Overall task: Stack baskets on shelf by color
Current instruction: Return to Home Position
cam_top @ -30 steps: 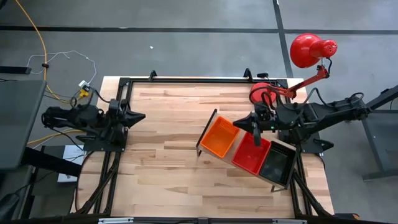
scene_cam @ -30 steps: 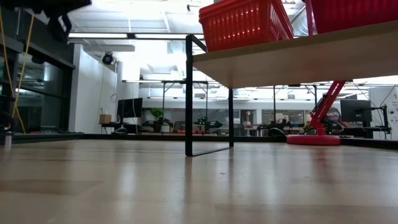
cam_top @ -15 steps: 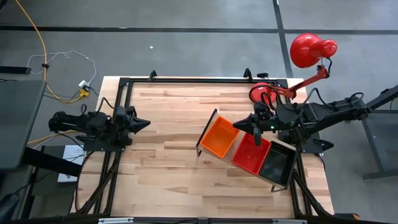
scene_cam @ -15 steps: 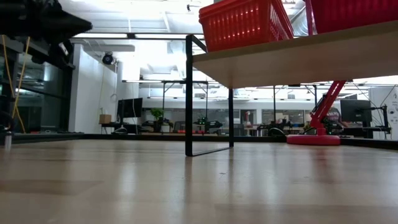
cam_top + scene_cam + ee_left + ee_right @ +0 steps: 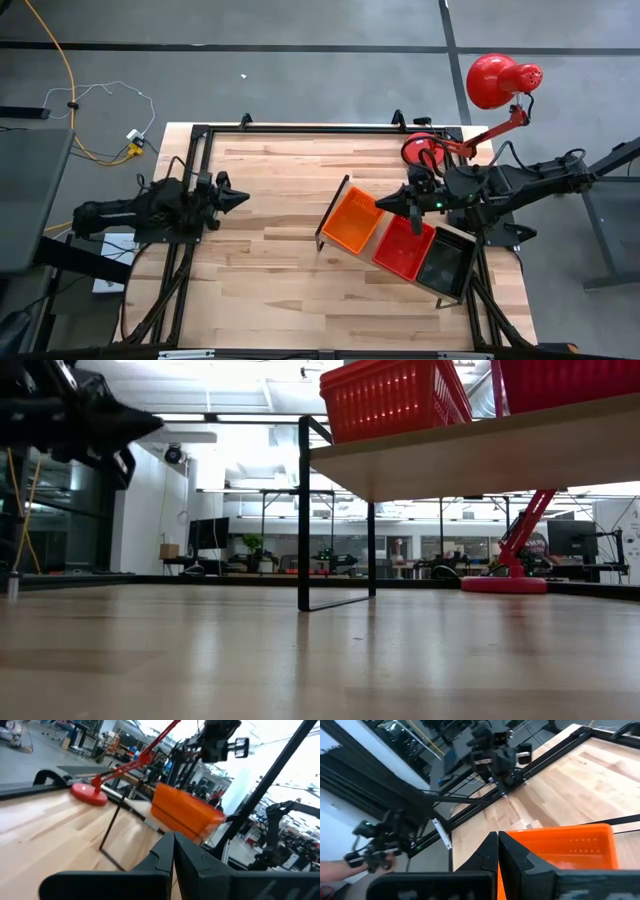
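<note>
Left gripper (image 5: 240, 198) swings forward over the table (image 5: 270, 260), fingers together, empty. Right gripper (image 5: 388, 200) hangs closed, empty, above the shelf (image 5: 456, 236), where one orange basket (image 5: 352, 222), one red basket (image 5: 404, 247) and one black basket (image 5: 444, 264) sit side by side. Stacking looks done.

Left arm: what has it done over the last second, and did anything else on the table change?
The left gripper, shut and empty, slid a little toward the table's middle and came lower in the low view. Nothing was gripped or released. The right gripper, shut, stayed above the shelf. The orange basket, red basket and black basket stayed on it.
</note>
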